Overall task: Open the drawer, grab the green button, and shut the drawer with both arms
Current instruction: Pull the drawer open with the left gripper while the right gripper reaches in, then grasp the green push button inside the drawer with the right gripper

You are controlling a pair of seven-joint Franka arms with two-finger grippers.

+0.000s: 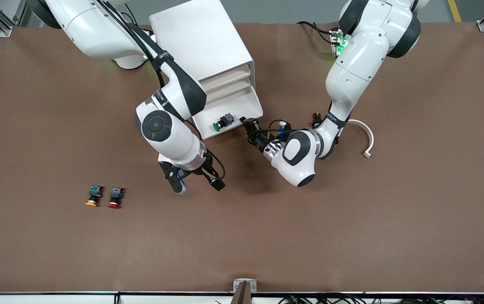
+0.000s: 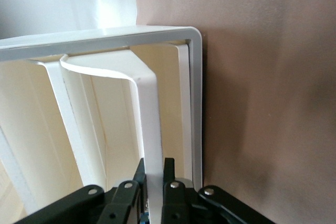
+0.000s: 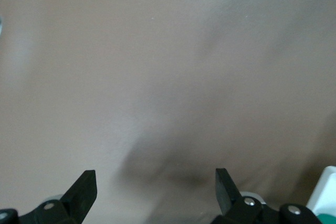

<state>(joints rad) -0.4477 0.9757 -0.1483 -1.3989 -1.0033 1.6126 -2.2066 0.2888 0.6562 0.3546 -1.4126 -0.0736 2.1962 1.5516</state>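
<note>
Two Franka arms at work on a brown table (image 1: 351, 236). The left gripper (image 1: 248, 123) sits at the corner of the pulled-out drawer (image 1: 229, 110), its fingers (image 2: 169, 174) pinched shut on the drawer's thin white front wall, one finger each side of it in the left wrist view. The drawer is the second lowest of the white cabinet (image 1: 201, 42), drawn out toward the front camera w/ two more trays stacked above it.

The green button (image 1: 222, 122) lies on its side inside the open drawer, just beside the left gripper's fingers & apart from them, green cap pointing toward the right arm's end of the table.

The right gripper (image 1: 197, 185) hovers over bare table nearer the front camera than the drawer, fingers (image 3: 84, 190) spread wide & holding nothing; the drawer's corner and a sliver of green show at the edge of the right wrist view.

Well apart from both grippers, toward the right arm's end: an orange-capped button (image 1: 93, 196) & a red-capped button (image 1: 115, 197), side by side. A curved white strip (image 1: 366, 137) lies beside the left arm's forearm.
</note>
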